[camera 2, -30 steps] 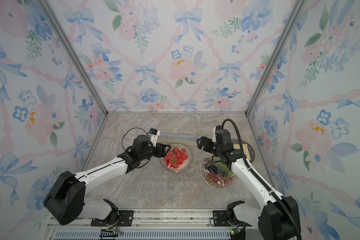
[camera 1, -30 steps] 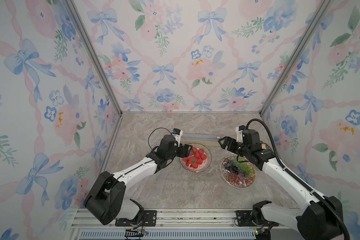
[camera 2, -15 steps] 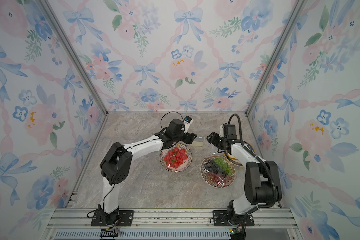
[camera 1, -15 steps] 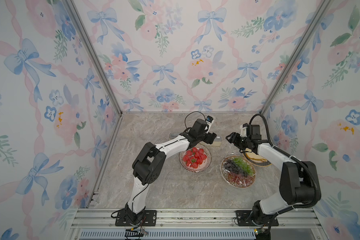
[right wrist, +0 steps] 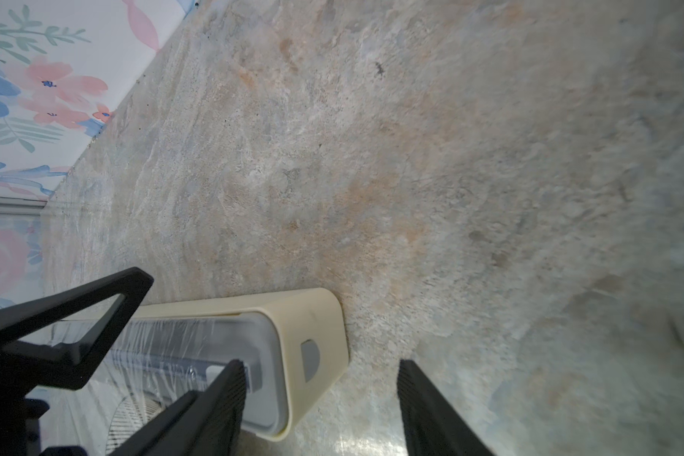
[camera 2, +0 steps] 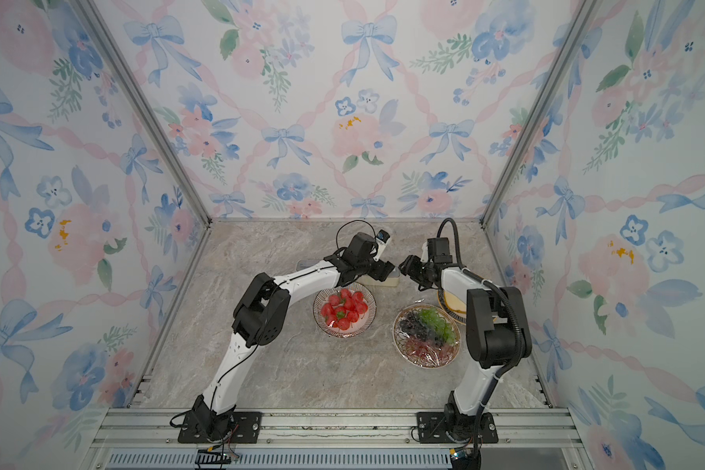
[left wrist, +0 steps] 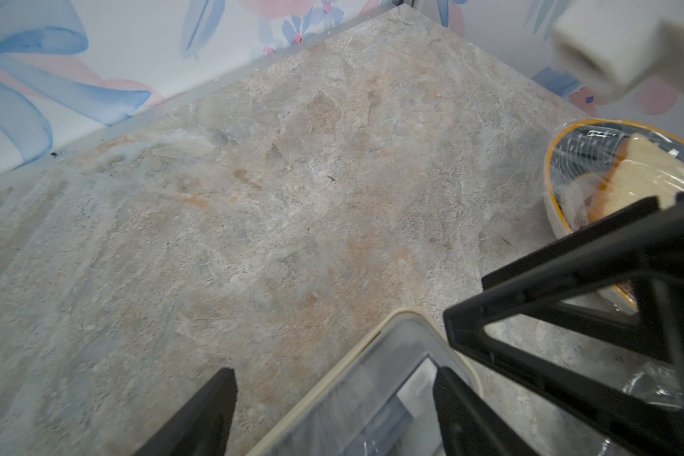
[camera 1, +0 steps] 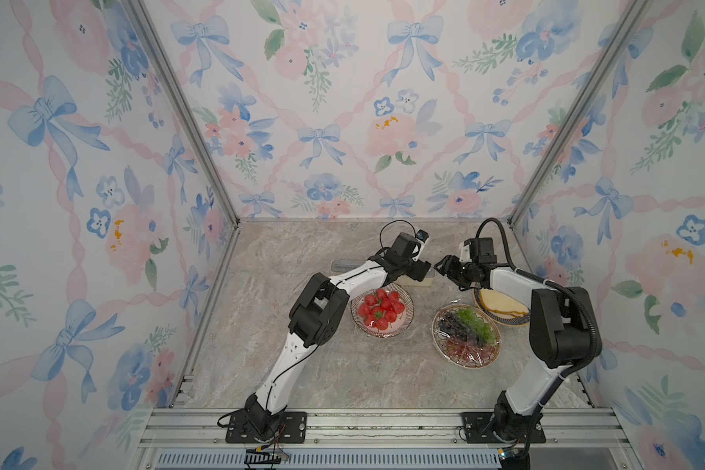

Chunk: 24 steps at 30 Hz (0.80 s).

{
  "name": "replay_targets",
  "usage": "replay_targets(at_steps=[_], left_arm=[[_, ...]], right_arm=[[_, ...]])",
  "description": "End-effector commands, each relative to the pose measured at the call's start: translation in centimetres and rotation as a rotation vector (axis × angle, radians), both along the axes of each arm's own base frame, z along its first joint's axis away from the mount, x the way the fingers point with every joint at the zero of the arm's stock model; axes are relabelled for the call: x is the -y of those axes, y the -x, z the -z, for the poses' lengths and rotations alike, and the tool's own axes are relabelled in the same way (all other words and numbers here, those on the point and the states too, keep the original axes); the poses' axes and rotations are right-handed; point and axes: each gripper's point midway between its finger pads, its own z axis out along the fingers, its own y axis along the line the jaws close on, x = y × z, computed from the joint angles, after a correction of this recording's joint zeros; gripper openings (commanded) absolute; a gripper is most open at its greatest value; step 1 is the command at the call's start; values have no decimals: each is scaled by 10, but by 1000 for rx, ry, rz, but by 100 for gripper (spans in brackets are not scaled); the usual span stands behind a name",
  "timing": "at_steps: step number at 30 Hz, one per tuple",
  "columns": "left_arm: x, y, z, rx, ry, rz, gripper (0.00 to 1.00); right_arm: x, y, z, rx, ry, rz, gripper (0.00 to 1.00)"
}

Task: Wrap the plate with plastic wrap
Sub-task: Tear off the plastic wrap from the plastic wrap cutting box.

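Observation:
The plate (camera 1: 410,312) of strawberries sits mid-table, just in front of the long cream box (camera 1: 423,282) with a grey lid. Crinkly clear plastic wrap (right wrist: 162,347) lies across the box (right wrist: 309,323) near its right end. My left gripper (camera 1: 421,271) hovers open over that end. In the left wrist view one finger (left wrist: 463,410) is over the lid (left wrist: 376,379) and the other over bare table. My right gripper (camera 1: 444,265) faces it from the right, open (right wrist: 320,398), with the box's end corner between its fingers and nothing held.
A film-covered plate (camera 1: 465,365) of grapes sits front right. A blue-rimmed plate (camera 1: 505,322) of bread, also under film, lies beneath my right forearm. Floral walls close in the back and both sides. The two grippers' fingers nearly meet over the box's end.
Both arms have swung back from beside the plates to the right end of the box. The right gripper's jaws have narrowed; the left stays wide.

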Motion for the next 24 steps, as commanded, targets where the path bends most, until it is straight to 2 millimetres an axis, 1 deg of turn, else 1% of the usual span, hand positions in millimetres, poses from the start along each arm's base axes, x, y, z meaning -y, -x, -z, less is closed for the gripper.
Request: replay_targets(at_steps=[1, 6, 12, 17, 24], left_arm=[[8, -1, 7, 2, -20, 4, 82], [12, -5, 12, 15, -36, -11, 89], [15, -6, 19, 9, -55, -5, 87], [9, -4, 27, 5, -97, -2, 85], [-1, -5, 29, 16, -140, -12, 84]], right_arm=[[-6, -5, 10, -29, -2, 1, 59], [-7, -2, 22, -62, 5, -1, 55], [-6, 6, 34, -99, 29, -6, 54], [-2, 11, 40, -122, 56, -5, 54], [5, 16, 46, -150, 101, -6, 53]])
